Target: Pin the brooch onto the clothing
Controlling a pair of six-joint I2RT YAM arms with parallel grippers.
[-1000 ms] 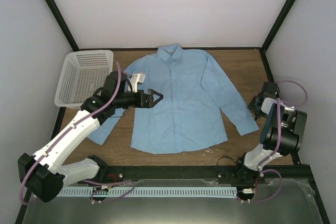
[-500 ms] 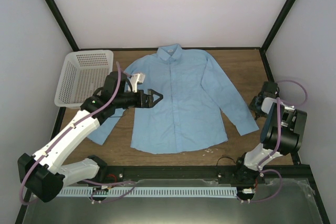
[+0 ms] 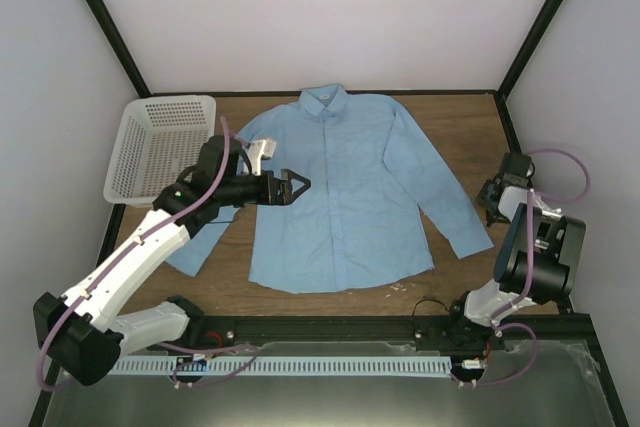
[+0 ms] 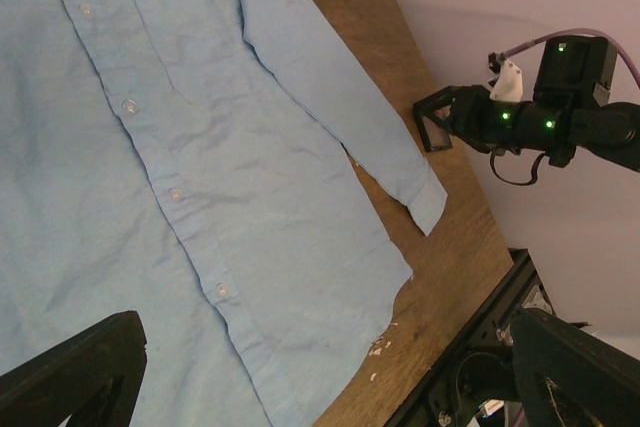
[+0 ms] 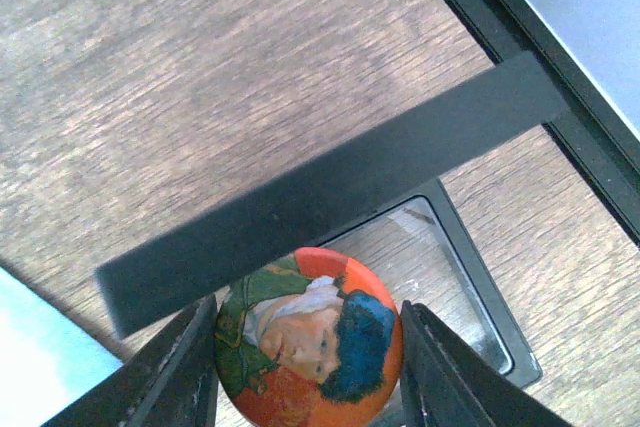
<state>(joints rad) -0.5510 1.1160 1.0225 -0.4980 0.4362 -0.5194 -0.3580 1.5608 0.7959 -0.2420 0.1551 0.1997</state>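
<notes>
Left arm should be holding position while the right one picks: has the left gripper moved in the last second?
No. The left gripper is in the same place over the shirt, just left of its row of buttons, jaws open.

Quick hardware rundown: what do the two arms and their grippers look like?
Left arm and right arm match: white link shells, black joint housings. A purple cable loops along each. Green lights glow on the joints. Left gripper and right gripper are black, with two wedge-shaped fingers each.
</notes>
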